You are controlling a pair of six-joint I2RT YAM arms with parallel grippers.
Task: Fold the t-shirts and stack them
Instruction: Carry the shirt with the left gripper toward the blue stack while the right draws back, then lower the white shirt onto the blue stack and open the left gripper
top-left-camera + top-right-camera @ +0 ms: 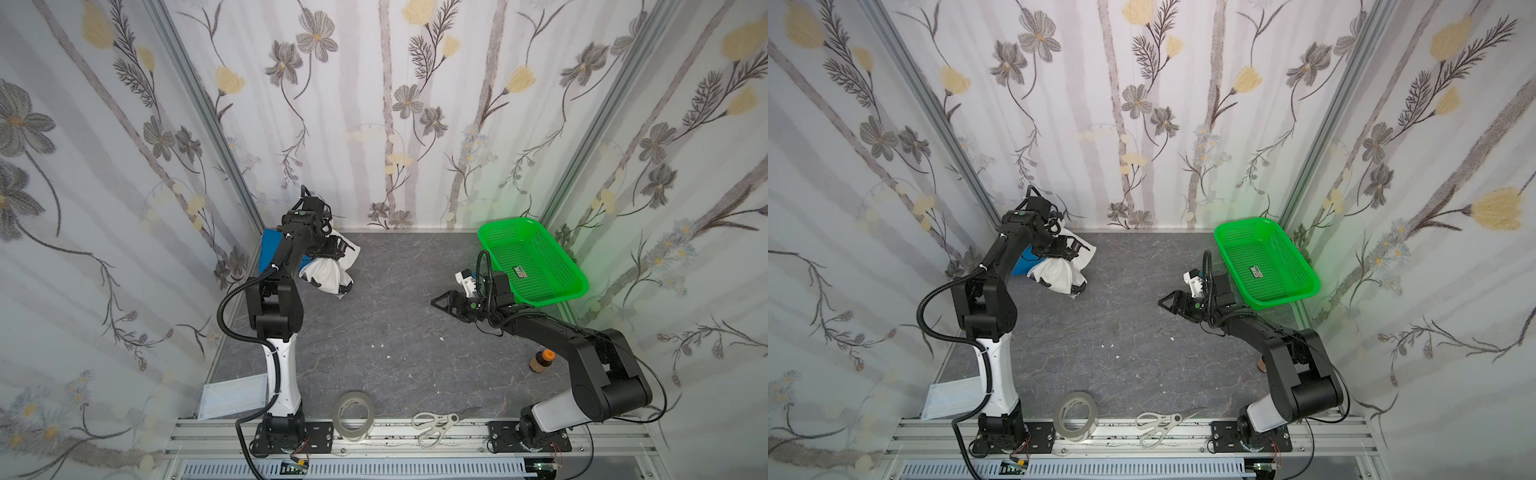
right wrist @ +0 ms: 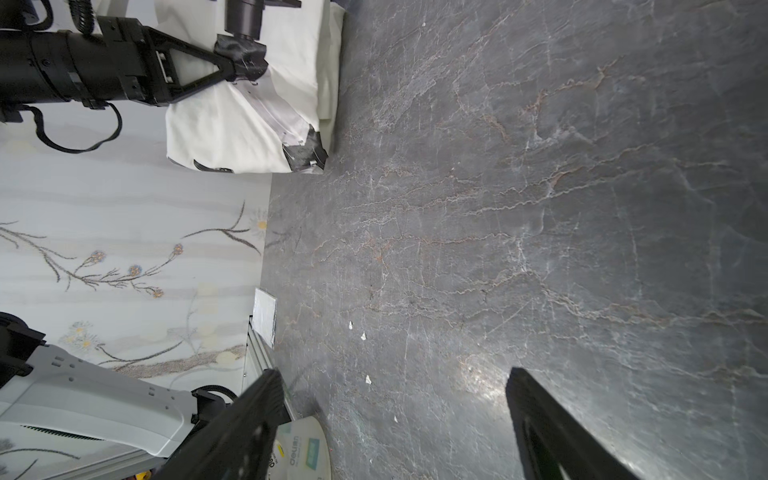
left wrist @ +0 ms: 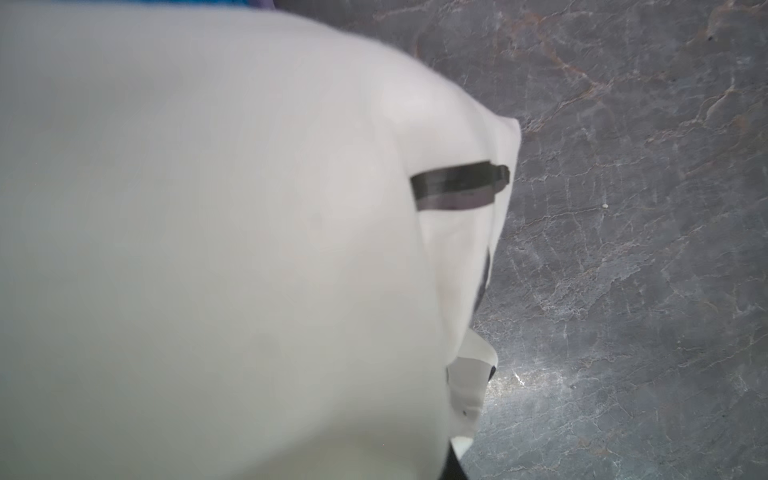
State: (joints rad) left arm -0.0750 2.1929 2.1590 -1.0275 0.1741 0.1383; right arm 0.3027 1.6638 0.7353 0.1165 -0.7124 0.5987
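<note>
Stacking looks unfinished: left gripper pinches the bundled white shirt at the desk's far-left corner, just beside the folded blue shirt, not yet laid on it; right gripper hangs open, empty.

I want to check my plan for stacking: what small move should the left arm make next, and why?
Probably shift the left pincer toward the back-left corner, bringing the white t-shirt above the blue t-shirt. The pincer is shut on the white one, which hangs mostly beside the blue one; the right pincer is open, empty and far off.
</note>
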